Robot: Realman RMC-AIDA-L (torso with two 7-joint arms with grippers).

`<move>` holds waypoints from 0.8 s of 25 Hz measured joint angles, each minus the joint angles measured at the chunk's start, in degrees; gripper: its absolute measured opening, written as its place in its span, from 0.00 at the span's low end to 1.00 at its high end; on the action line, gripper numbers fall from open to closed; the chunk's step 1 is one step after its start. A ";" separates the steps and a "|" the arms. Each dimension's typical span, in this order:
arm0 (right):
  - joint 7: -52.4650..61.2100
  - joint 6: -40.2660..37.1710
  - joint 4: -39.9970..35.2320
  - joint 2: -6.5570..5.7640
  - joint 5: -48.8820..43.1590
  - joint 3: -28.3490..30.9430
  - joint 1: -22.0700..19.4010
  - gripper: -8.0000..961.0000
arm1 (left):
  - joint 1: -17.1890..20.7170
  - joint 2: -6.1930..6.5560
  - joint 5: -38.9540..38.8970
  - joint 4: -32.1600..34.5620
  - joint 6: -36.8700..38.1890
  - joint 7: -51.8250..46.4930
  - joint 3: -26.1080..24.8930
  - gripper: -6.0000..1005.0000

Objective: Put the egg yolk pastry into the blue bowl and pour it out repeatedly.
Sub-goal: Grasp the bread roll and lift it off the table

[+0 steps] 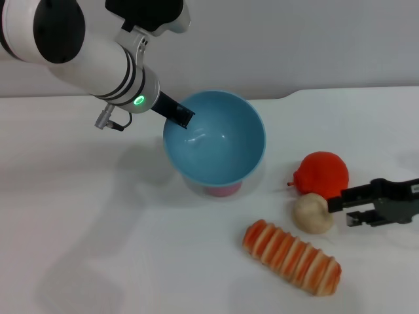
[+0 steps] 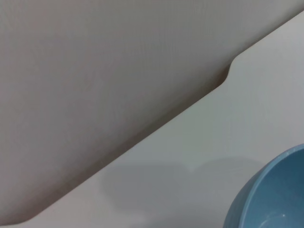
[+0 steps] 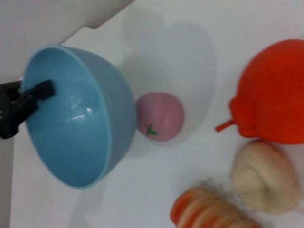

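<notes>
Striped bread lies nearest; one egg yolk pastry sits on the table just behind it, touching the orange fruit. Right gripper is spread beside the pastry, likely lining up a grasp. Left gripper clamps the rim of the single blue bowl, holding it tilted above one pink bun, empty.

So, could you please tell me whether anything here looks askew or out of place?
Yes: the blue bowl is tipped on its side, empty, held at its rim by the left tool. A pink bun sits under its raised edge. The pastry lies on the table by the right tool.
</notes>
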 joint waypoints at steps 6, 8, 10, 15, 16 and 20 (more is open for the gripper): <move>0.34 1.18 0.31 -0.93 -0.02 1.20 -1.70 0.64 | -0.26 0.00 -0.20 0.00 0.66 0.02 0.71 0.01; 0.21 2.15 0.88 -1.00 -0.03 1.55 -1.91 0.64 | -0.34 -0.01 -0.29 -0.01 0.77 0.02 1.22 0.01; 0.01 3.73 1.89 -0.94 -0.09 1.34 -1.81 0.64 | -0.41 -0.05 -0.33 -0.02 0.92 0.01 1.45 0.00; -1.93 8.51 6.31 -0.38 -0.19 0.96 -0.08 0.64 | -0.49 -0.09 -0.34 -0.04 1.20 -0.09 1.49 0.01; -2.23 9.60 7.11 -0.29 -0.21 0.95 0.22 0.64 | -0.49 -0.10 -0.34 -0.03 1.21 -0.13 1.50 0.01; -3.17 13.89 9.58 -0.01 -0.23 0.92 0.97 0.64 | -0.30 -0.20 -0.33 -0.04 1.20 -0.17 1.50 0.01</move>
